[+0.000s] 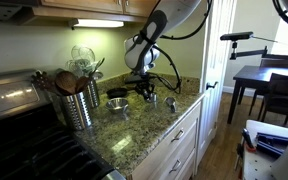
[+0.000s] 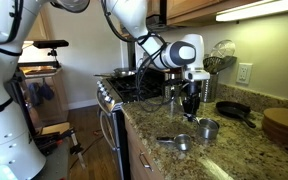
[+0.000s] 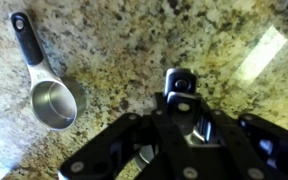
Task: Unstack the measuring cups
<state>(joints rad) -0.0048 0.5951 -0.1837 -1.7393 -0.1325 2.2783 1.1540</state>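
Speckled granite counter (image 3: 134, 40) forms the work surface, with a stove (image 2: 134, 85) at one end. The measuring cups (image 2: 206, 128) are located at mid-counter, directly under and beside the gripper (image 2: 192, 108). In the wrist view a loose measuring cup (image 3: 54, 103) is seen resting upright and empty on the stone, well apart from the fingers, with its black handle pointing away.

The jaws are drawn in around a dark handle (image 3: 181, 78), judged to belong to another measuring cup. The bowl of that cup is hidden beneath the gripper body, so it cannot be determined whether smaller cups are nested inside it.

The following faults are to be anticipated:
- The grip appears to be taken close to the handle tip. The cup may pivot or slip out if it is raised abruptly.
- If nested cups are wedged, the whole stack may be lifted as one and no separation achieved.
- A swinging cup may strike the cups already laid out nearby.

Further out, a perforated utensil holder (image 1: 81, 105) is filled with wooden spoons (image 1: 66, 80) and a wire whisk (image 1: 82, 55). A dark pan (image 2: 234, 110) lies beyond; it is empty.
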